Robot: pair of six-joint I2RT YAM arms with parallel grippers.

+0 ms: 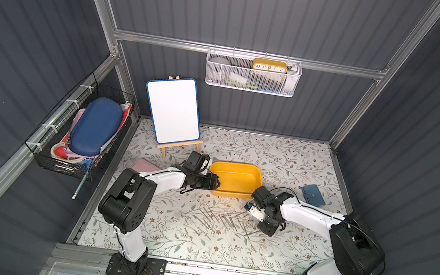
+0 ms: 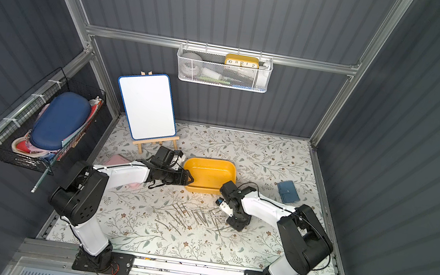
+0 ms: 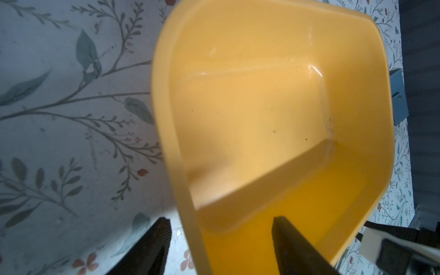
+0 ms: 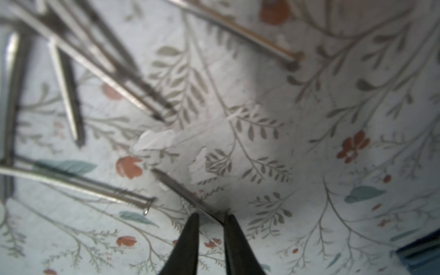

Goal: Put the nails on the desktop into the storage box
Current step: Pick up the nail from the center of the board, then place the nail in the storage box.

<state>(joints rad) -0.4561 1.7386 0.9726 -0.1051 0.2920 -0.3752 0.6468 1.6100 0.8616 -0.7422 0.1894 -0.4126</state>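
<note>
The surface (image 1: 284, 160) carries the storage box (image 1: 235, 181) near its middle. The nails (image 1: 225, 220) lie scattered just in front of it, pointing every way. The left hand (image 3: 220, 218) stands apart astride the box's left wall, one finger inside and one outside. The right hand (image 4: 211, 215), nearer the heap, sits at its right edge with tips pinched on one nail (image 4: 181, 192) near its end, the shaft slanting away along the surface. The box lies just beyond that hand, so the carry looks short.

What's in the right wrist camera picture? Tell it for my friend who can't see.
Two black fingers straddle the end of one nail on the flowery desktop. More nails lie scattered beyond it.
</note>
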